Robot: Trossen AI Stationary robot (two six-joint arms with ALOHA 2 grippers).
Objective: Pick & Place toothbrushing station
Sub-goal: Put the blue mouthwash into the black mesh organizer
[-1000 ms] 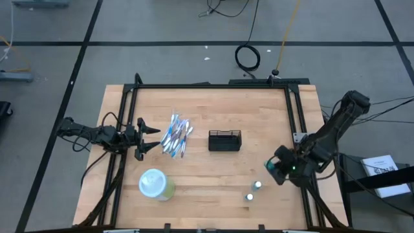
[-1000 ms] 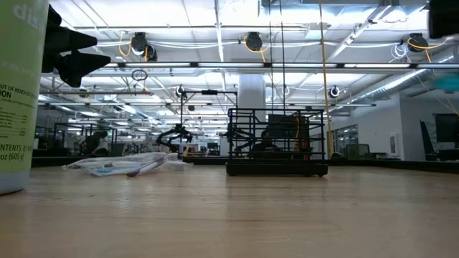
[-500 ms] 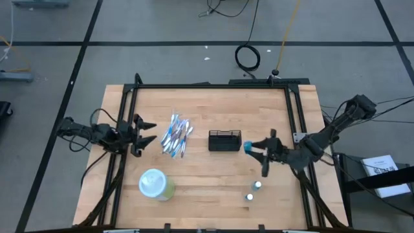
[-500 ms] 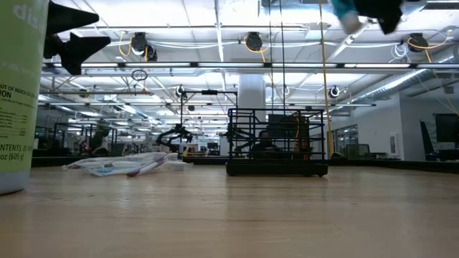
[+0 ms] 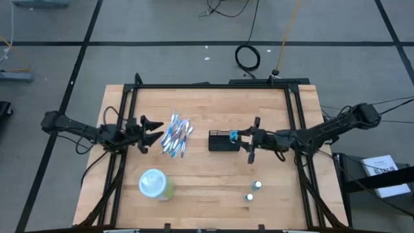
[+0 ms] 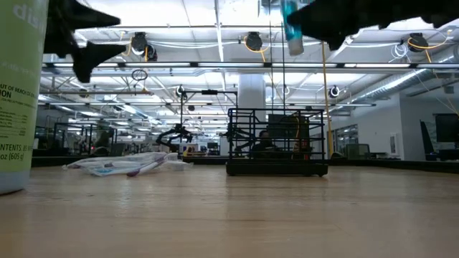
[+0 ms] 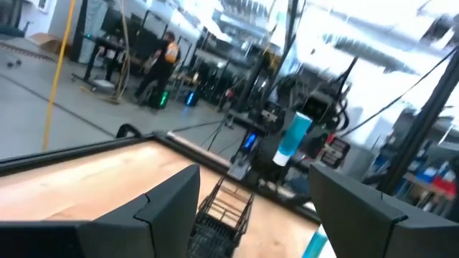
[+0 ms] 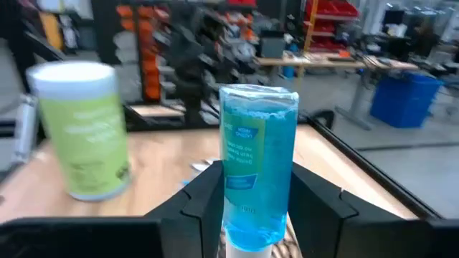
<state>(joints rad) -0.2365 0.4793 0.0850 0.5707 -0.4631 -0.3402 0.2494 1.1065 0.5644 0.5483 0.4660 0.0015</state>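
Right tool (image 5: 250,141), clenching a blue bottle (image 8: 254,175), has apparently reached the caddy (image 5: 224,140).

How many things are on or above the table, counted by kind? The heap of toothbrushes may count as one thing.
black wire caddy: 1
pale-green canister: 1
blue bottle, held above the table: 1
small capped containers: 2
heap of toothbrushes: 1 (single brushes cannot be told apart)
Total: 6
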